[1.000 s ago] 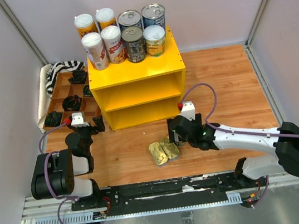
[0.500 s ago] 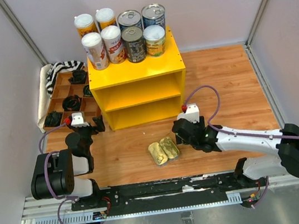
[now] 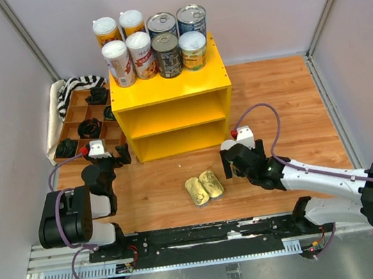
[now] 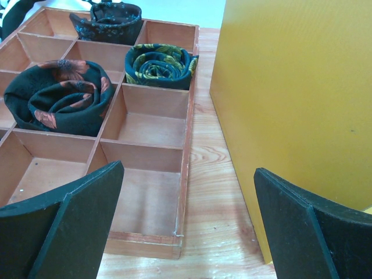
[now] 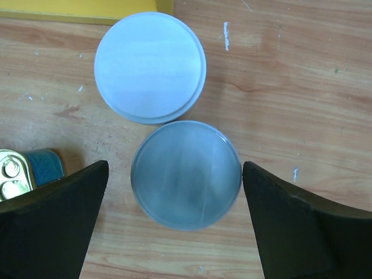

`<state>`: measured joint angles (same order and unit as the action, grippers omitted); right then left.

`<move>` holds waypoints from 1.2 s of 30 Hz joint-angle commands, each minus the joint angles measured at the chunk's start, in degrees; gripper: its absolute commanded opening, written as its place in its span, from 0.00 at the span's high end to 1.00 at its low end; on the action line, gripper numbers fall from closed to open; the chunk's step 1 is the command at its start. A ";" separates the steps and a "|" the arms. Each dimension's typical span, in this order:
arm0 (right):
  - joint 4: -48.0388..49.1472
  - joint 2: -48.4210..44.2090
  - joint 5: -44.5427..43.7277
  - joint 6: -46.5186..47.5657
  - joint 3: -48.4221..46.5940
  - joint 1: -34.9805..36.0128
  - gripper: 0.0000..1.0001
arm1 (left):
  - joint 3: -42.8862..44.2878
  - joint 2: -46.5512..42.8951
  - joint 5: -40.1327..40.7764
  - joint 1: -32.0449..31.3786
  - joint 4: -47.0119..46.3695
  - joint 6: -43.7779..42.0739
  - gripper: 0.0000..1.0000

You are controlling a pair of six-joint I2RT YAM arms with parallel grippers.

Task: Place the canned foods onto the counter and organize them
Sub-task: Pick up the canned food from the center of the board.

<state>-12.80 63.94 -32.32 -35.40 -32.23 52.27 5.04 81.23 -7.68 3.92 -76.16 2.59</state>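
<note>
Right end effector (image 3: 236, 168): wide open, empty, straddling the grey-lidded can (image 5: 186, 173) on the surface (image 5: 302, 87).
Left end effector (image 4: 187, 215): wide open, empty.
Risk: closing may shove the touching white-lidded can (image 5: 150, 67) or clip the nearby flat tin (image 5: 14, 174).

Bright, even white light falls from above. The top view is sharp throughout; the yellow shelf (image 3: 168, 89) throws only a short soft shadow onto the wooden table (image 3: 272, 98), and the silver can tops (image 3: 161, 23) catch mild glare. In the left wrist view the tray (image 4: 186, 145) is crisp, while the left fingers (image 4: 64, 226) are soft, near-featureless black. In the right wrist view the grey lid (image 5: 186, 173) has a dull sheen, the white lid (image 5: 150, 67) looks almost washed out, and the right fingers (image 5: 52, 226) are dark.
</note>
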 commanded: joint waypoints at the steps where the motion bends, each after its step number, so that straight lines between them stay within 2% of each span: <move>1: 2.00 -1.17 3.33 6.46 -0.75 -0.77 0.02 | 0.68 0.29 -0.23 -0.32 -0.92 -0.70 0.00; 7: 4.53 -5.26 3.97 6.82 4.32 -0.89 0.02 | 0.67 0.33 -0.26 -0.28 -0.92 -0.70 0.00; 11: 9.86 -8.18 3.71 6.70 9.96 -1.70 0.01 | 0.67 0.27 -0.24 -0.31 -0.93 -0.70 0.00; 19: 19.97 -4.64 4.58 8.86 14.22 -3.43 0.14 | 0.68 0.33 -0.24 -0.31 -0.94 -0.70 0.00; 24: 25.12 -0.52 6.13 10.32 14.43 -3.77 0.28 | 0.68 0.32 -0.24 -0.27 -0.97 -0.74 0.00; 25: 25.21 -0.22 8.12 10.58 14.30 -3.76 0.34 | 0.72 0.31 -0.24 -0.31 -0.98 -0.73 0.00; 27: 25.13 -0.27 8.92 11.32 14.15 -3.73 0.52 | 0.68 0.33 -0.24 -0.31 -1.00 -0.73 0.00; 28: 24.01 -1.00 9.21 11.50 13.77 -3.75 0.61 | 0.67 0.27 -0.24 -0.32 -0.94 -0.72 0.00; 30: 19.64 -3.40 9.94 11.62 11.91 -3.74 0.72 | 0.67 0.29 -0.27 -0.30 -0.93 -0.74 0.00; 36: 3.60 -12.43 13.64 16.21 -0.82 -3.67 0.87 | 0.67 0.32 -0.25 -0.32 -0.97 -0.74 0.00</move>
<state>-1.58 57.08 -21.43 -23.29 -22.44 49.25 5.04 81.23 -7.68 3.92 -76.14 2.59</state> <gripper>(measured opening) 0.685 0.996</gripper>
